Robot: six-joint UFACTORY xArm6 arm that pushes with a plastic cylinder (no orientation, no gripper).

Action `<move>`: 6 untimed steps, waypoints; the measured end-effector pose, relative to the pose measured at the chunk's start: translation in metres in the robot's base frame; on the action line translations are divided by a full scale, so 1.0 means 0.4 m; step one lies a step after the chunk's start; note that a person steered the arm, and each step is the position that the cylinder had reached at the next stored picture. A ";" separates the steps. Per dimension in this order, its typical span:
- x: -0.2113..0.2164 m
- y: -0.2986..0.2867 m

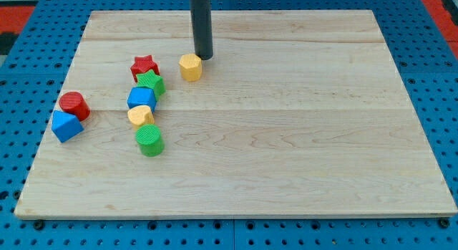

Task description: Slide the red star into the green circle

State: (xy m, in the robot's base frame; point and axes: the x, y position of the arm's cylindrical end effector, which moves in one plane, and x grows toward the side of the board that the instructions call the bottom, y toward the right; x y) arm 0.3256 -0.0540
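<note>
- Camera view has my tip (pixel 205 56) up near the view's top, just right of the yellow hexagon (pixel 190 66), close enough that I can't tell if they touch. No jaws on this rig, it's a bare rod.
- red star (pixel 144 66) sits left of that hexagon, its lower edge against the green star (pixel 151 82).
- green circle (pixel 149 140) is below, with a blue cube (pixel 142 99) and yellow heart (pixel 141 116) stacked in between.
- The star looks like a small, light, rigid block, probably slides easily on the wooden desk (pixel 300 135). I'd push on a notch between points, since pointy edges likely make it spin off.
</note>
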 end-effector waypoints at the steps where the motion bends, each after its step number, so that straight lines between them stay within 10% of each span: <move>1: 0.009 -0.025; 3: -0.112 -0.102; 6: 0.049 -0.490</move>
